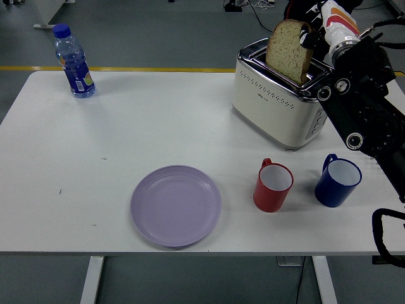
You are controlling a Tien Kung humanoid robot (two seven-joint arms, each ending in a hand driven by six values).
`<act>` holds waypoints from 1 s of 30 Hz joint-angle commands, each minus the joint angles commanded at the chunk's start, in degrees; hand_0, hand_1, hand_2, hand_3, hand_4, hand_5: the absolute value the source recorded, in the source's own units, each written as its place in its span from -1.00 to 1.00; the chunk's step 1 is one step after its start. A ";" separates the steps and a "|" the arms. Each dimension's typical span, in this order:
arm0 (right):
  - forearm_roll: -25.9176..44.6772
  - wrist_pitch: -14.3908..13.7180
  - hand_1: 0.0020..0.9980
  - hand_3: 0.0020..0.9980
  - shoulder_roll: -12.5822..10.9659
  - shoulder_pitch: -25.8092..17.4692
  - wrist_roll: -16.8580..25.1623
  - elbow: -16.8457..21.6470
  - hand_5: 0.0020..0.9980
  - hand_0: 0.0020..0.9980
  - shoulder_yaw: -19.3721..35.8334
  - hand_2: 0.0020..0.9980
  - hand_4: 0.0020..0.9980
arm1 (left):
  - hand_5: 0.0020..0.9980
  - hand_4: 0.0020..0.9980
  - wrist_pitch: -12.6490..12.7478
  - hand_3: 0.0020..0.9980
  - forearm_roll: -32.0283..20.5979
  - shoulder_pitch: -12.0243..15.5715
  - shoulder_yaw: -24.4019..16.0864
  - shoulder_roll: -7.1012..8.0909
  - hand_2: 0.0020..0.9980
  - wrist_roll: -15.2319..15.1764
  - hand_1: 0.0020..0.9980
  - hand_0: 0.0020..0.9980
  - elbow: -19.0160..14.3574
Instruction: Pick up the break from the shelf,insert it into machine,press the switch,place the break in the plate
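Observation:
A slice of brown bread (289,52) stands upright above the slots of the cream and chrome toaster (275,100) at the back right of the table. My right hand (316,33) is shut on the bread's right edge, holding it mostly clear of the toaster top. The black right arm (364,101) runs down the right side, covering the toaster's right end. A lilac plate (176,205) lies bare near the front edge, left of centre. My left hand does not show.
A red mug (273,185) and a blue mug (337,180) stand in front of the toaster, between it and the front edge. A blue water bottle (73,61) stands at the far left back corner. A black cable loop (387,228) hangs at the right edge.

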 joint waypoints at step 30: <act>5.01 0.41 0.74 0.89 -2.09 -0.39 3.68 3.71 -0.35 0.76 2.24 0.92 0.59 | 0.75 -0.44 -0.19 0.12 -0.40 -0.09 0.45 0.05 0.39 0.19 0.40 0.37 0.00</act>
